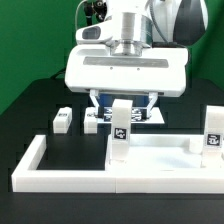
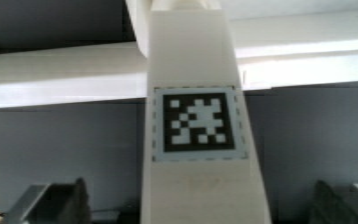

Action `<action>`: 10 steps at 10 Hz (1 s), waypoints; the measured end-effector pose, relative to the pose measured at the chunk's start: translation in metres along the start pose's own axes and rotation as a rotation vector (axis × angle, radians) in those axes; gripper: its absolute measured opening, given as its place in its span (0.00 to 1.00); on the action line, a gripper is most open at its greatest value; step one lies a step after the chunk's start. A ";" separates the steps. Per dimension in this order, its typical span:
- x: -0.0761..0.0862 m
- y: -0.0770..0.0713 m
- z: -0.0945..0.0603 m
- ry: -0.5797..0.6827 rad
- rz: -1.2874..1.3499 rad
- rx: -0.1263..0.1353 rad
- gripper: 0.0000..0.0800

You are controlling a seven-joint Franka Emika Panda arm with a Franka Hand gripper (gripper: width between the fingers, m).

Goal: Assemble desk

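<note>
Low border wall point(image 1: 60, 178) fronts the tabletop point(image 1: 165, 150), where one leg point(image 2: 197, 120) stands upright between the spread jaws point(image 2: 197, 205), untouched. Another leg point(image 1: 213, 130) stands well aside. Two loose legs point(image 1: 63, 120) beside the jaws probably still need fitting.

A green backdrop point(image 1: 25, 40) fills the exterior view from nine o'clock up toward eleven and shows again at two o'clock. In front of it lies a matt black surface point(image 1: 40, 110). Its far edge runs aslant against the green at about nine o'clock, and it reaches on down to six o'clock. The light is even and diffuse.
</note>
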State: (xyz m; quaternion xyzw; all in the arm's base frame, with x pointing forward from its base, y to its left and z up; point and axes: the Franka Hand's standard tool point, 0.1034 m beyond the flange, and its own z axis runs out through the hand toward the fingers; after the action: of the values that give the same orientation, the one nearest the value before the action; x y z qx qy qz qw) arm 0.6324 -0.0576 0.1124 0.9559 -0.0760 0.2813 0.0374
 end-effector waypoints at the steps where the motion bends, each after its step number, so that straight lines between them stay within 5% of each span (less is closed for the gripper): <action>1: 0.000 0.000 0.000 0.000 0.000 0.000 0.80; 5: 0.000 -0.001 0.000 -0.019 0.001 0.006 0.81; 7: 0.012 -0.001 -0.004 -0.110 0.013 0.040 0.81; 10: 0.004 0.002 0.004 -0.222 0.020 0.062 0.81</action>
State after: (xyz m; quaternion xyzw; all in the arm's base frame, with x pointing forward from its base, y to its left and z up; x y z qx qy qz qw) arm 0.6378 -0.0606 0.1113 0.9811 -0.0806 0.1761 -0.0038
